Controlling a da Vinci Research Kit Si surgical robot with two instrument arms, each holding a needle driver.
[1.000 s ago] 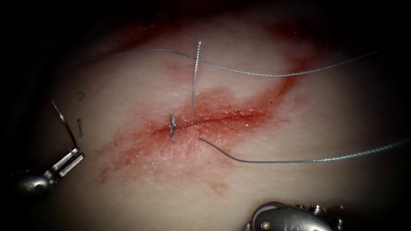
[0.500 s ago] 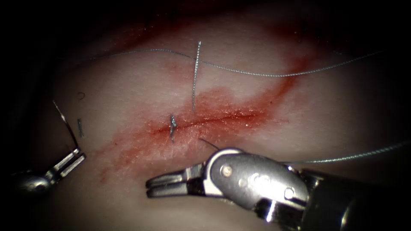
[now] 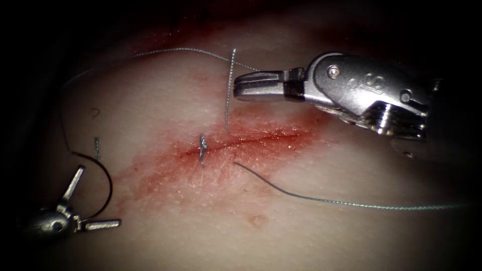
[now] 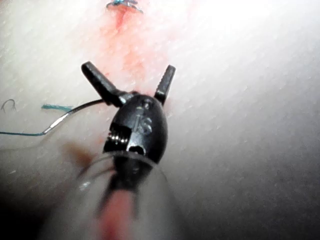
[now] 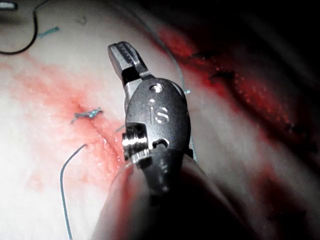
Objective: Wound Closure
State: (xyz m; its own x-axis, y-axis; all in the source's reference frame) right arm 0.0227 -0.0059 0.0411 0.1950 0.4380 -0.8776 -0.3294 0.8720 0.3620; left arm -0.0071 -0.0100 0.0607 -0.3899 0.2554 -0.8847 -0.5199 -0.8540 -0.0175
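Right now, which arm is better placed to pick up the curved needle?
Left: the left tool, open, sits at the dark curved steel needle; the right tool is far across the cut.

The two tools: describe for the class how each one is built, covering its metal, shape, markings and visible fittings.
The right tool has a silver, rounded wrist housing with a round rivet, a stamped logo and a threaded metal collar behind it; its slim jaws are ridged inside. The left tool is smaller in the endoscope view, with a rounded metal head and two thin flat jaws. In the wrist views both heads bear an "is" mark above a small coiled fitting.
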